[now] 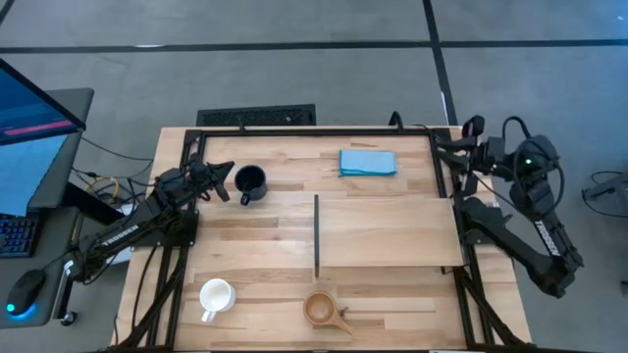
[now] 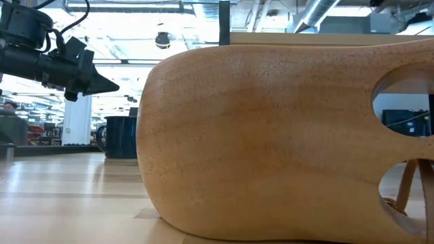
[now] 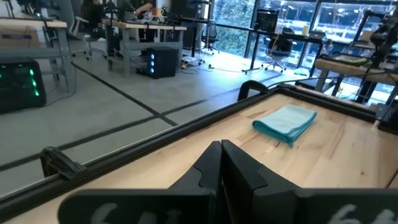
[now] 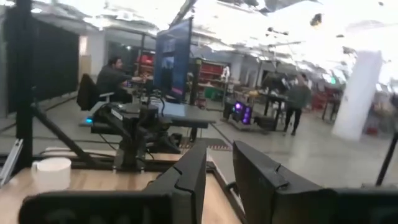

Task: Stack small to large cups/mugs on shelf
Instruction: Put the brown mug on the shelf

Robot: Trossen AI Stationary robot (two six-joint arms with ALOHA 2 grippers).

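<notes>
The glossy black mug point(image 1: 251, 181) stands in the upper left of the high view, on the counter point(image 1: 392, 294), its handle turned toward the frame's lower left. My left hand point(image 1: 225, 181) sits just beside it on that same side, fingers pressed together and empty, pointing across at the mug; in the low view the hand hangs above counter level, so I judge a short drop and an opening of the fingers come first. The small tan wooden cup point(image 1: 322, 310) rests at the bottom centre, its pointed handle aimed to the lower right, and the white mug point(image 1: 216, 295) stands at the lower left. The shelf point(image 1: 388, 230), a pale plank with a black strip along its left edge, lies in the centre-right, long axis running left to right, bare of cups. A blue folded cloth point(image 1: 368, 162) lies above it. My right hand point(image 1: 459, 149) waits at the upper right edge, fingers slightly parted, well apart from every cup. So the left arm is nearer.
</notes>
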